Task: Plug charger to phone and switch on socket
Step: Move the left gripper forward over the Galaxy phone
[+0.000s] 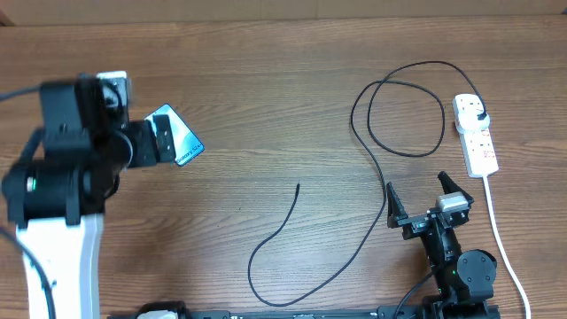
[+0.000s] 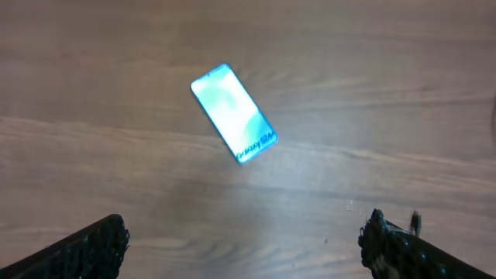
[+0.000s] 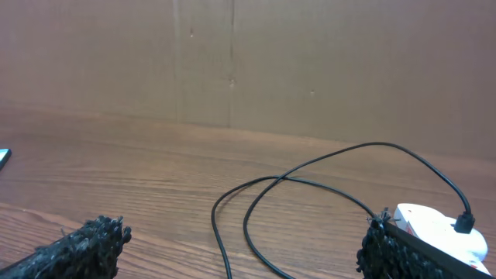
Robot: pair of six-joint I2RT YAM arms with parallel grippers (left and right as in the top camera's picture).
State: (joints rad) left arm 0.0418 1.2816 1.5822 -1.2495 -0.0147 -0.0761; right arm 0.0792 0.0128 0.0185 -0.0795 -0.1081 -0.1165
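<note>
With left gripper (image 2: 244,225) spread wide, hovering over slim cyan-screened rectangular phone (image 2: 234,113), probably to grasp it. With right gripper (image 1: 415,188) likewise splayed beside long thin black charger cable (image 1: 250,270), plugged into white socket strip (image 1: 478,142).

Holds black left end effector (image 2: 248,254) high, pointed downward, fingers wide apart, empty; carries black right end effector (image 3: 242,252) low, level, equally spread.
</note>
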